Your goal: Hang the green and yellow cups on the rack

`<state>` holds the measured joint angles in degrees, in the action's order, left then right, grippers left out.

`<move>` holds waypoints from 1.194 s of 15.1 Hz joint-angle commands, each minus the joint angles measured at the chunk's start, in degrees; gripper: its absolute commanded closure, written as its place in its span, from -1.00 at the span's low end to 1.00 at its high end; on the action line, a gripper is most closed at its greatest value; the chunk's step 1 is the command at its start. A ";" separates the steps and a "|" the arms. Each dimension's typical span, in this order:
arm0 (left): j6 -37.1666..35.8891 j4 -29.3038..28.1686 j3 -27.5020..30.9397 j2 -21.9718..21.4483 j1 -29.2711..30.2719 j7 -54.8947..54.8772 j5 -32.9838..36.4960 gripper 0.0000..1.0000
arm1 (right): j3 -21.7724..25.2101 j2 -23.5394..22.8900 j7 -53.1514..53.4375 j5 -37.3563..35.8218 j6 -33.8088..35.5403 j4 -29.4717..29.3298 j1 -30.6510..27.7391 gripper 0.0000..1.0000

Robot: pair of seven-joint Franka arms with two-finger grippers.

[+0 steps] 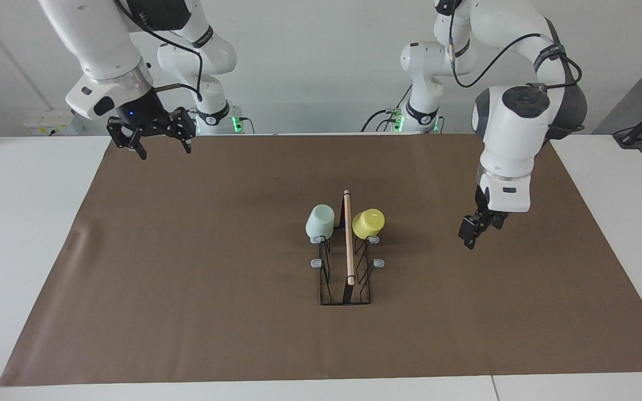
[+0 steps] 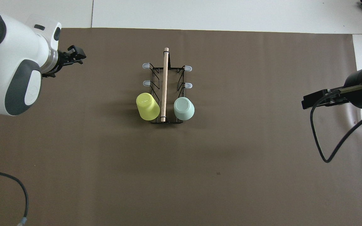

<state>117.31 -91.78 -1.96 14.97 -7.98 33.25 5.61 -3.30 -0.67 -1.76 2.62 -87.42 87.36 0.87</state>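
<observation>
The black wire rack [image 1: 345,289] [image 2: 181,70] with a wooden rod along its top stands mid-mat. The pale green cup [image 1: 319,221] [image 2: 184,108] hangs mouth-down on the prong nearest the robots, on the side toward the right arm's end. The yellow cup [image 1: 368,223] [image 2: 147,107] hangs on the matching prong toward the left arm's end. My left gripper [image 1: 472,231] [image 2: 75,55] hovers open and holds nothing, over the mat well clear of the yellow cup. My right gripper [image 1: 165,146] [image 2: 308,102] waits open in the air over the mat's edge by its base.
A brown mat [image 1: 187,278] [image 2: 231,141] covers most of the white table [image 1: 20,223]. Several grey-tipped prongs [image 1: 378,262] [image 2: 146,83] on the rack carry nothing. A black cable [image 2: 322,150] loops down from the right arm's wrist.
</observation>
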 commanded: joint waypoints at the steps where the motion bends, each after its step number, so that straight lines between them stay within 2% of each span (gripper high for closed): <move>1: -0.76 -1.55 4.15 -3.53 -0.28 -16.59 -7.61 -1.00 | 0.65 -1.61 0.62 -1.57 2.26 -3.43 -2.01 -1.00; 4: -9.27 -1.20 5.47 -7.74 -0.19 -27.24 -8.16 -1.00 | 3.03 -1.53 -0.08 -1.65 2.43 -3.34 -2.37 -1.00; 7: -19.71 1.33 4.34 -11.62 1.73 -29.21 -7.28 -1.00 | 3.74 -1.53 -0.26 -1.57 1.55 -3.34 -2.63 -1.00; 9: -27.80 5.19 1.62 -11.81 4.11 -31.56 -6.58 -1.00 | 3.74 -1.53 -0.09 -1.65 1.47 -3.34 -2.63 -1.00; 13: -38.54 11.88 1.61 -11.81 5.08 -33.95 -6.31 -1.00 | 3.83 -1.53 -0.26 -1.83 1.47 -3.25 -2.63 -1.00; 14: -38.91 11.81 1.08 -12.76 5.78 -35.43 -6.66 -1.00 | 3.91 -1.53 -0.26 -1.83 1.47 -3.17 -2.63 -1.00; 16: -33.06 4.38 0.64 -17.15 6.05 -35.45 -7.01 -1.00 | 3.92 -1.44 -0.17 -1.83 1.47 -3.08 -2.45 -1.00; 18: -31.62 -0.74 0.73 -19.79 5.87 -35.71 -7.01 -1.00 | 3.92 -1.44 -0.26 -1.83 1.47 -3.08 -2.54 -1.00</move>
<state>82.20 -84.70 -0.25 -0.35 -3.14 -1.24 -1.41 0.69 -1.37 -1.84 2.15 -86.39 85.50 -1.48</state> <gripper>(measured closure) 0.000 0.000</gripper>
